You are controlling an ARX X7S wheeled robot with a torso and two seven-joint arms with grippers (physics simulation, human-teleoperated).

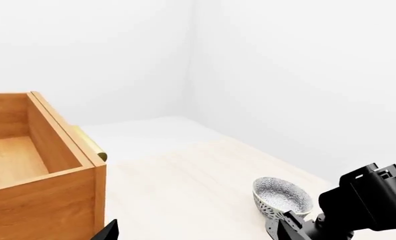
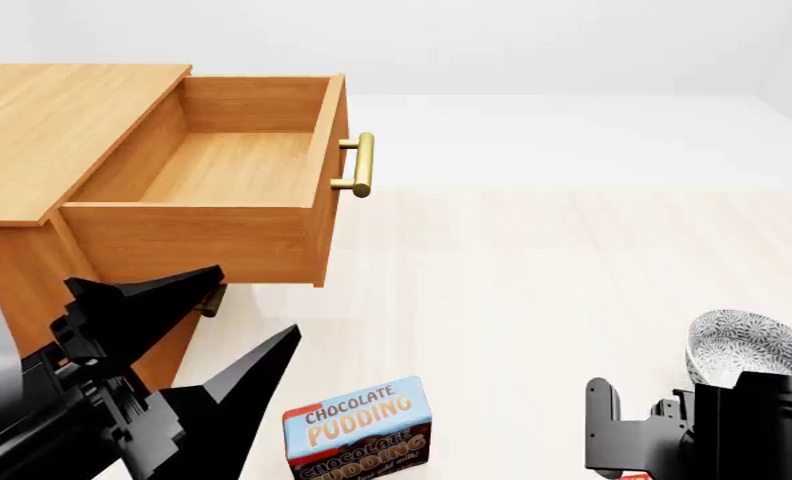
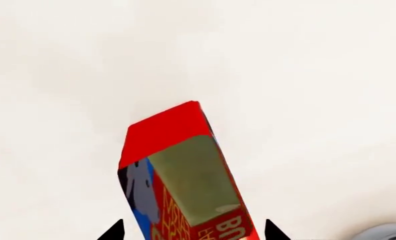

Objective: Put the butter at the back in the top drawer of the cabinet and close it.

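Down at the near edge of the head view, the left gripper (image 2: 243,330) hangs over the pale floor with its two black fingers spread wide, nothing between them, tips just short of the cabinet's (image 2: 49,130) front corner. Right gripper (image 3: 192,231): only the two fingertips show in the right wrist view, one on each side of the butter (image 3: 178,175); the box sits between them but contact isn't visible, so can't tell if it's pinched or just straddled. Butter is red with a blue patch on one side, tilted, over bare floor. In the head view the right arm covers it, just a red sliver at the bottom edge.

Chocolate pudding box (image 2: 359,428) stands on the floor between the two arms, near the left fingers. Patterned bowl (image 2: 754,345) sits just beside the right arm, touching or not unclear.

Further back, the top drawer (image 2: 223,165) is pulled fully out, inside bare wood, brass handle (image 2: 359,164) facing the open floor
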